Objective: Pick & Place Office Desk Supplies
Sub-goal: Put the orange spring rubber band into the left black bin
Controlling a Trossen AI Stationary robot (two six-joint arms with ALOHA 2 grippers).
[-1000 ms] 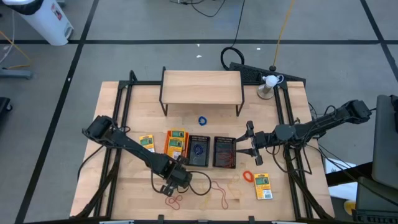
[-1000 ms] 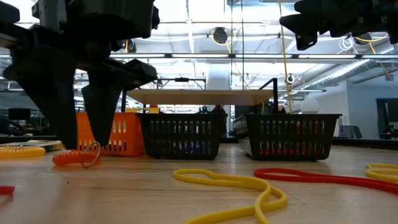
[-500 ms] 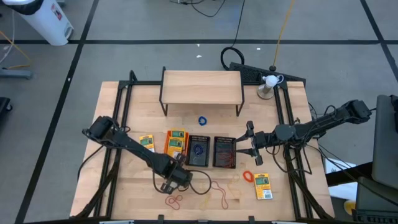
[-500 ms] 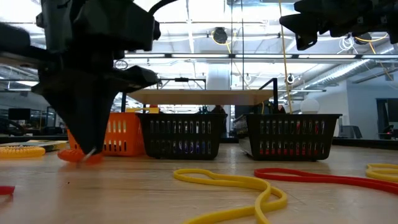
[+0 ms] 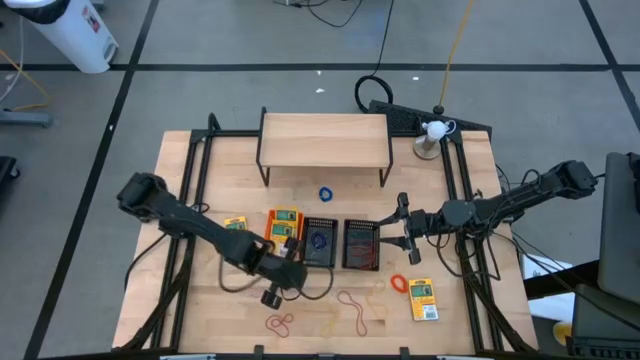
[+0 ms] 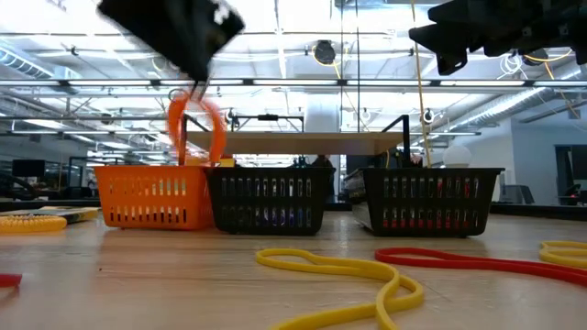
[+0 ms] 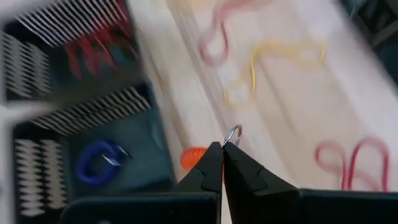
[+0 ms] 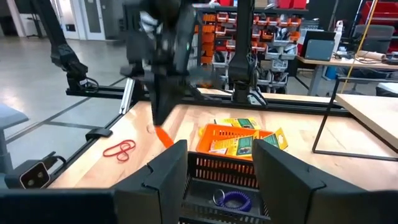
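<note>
Low view showed the left pincer (image 6: 188, 78) clenched on an orange coil (image 6: 195, 124); best released squarely above the middle black bin.

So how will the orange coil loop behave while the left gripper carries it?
The orange coil loop hangs down from the shut left gripper, so it is probably floppy. It looks thin, so likely light and apt to swing. The pinch is only at the fingertips, so it may slip out.

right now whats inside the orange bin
The orange bin holds yellow-and-green packs, stacked and leaning over its rim. Whatever lies beneath them is covered. The left hand hangs beside the bin, shut on an orange coil.
</note>
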